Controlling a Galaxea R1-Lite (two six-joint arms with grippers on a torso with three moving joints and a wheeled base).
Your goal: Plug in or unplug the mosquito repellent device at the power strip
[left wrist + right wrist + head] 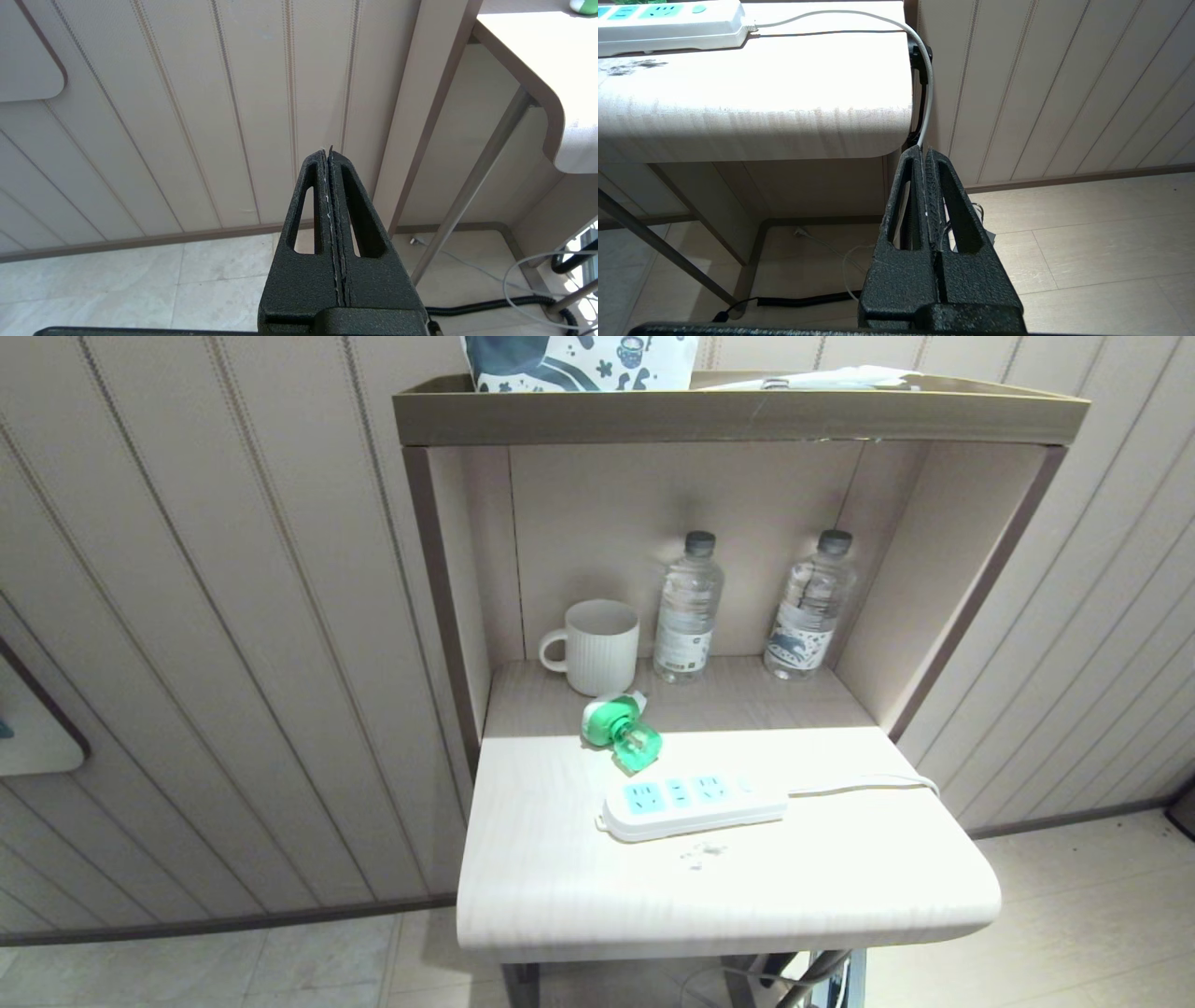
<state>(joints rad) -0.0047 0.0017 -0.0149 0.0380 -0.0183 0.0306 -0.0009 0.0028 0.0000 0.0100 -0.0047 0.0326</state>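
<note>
1 mosquito repellent device point(621, 732), 1 power strip point(693, 803), 1 mug point(597, 646), 2 water bottles point(689, 608); 2 end effectors point(330, 150) point(924, 149) pinched together, empty.

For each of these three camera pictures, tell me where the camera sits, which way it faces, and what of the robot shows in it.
Head view: up on the robot's head, looking forward and down at the table with the mosquito repellent device and power strip; no arm shows.
Left wrist view: low beside the table, facing wall and floor; shut left gripper shows.
Right wrist view: above tabletop level, facing forward and down at the table's right end; shut right gripper shows.
Shared: the power strip and its cord appear in head and right wrist views.
</note>
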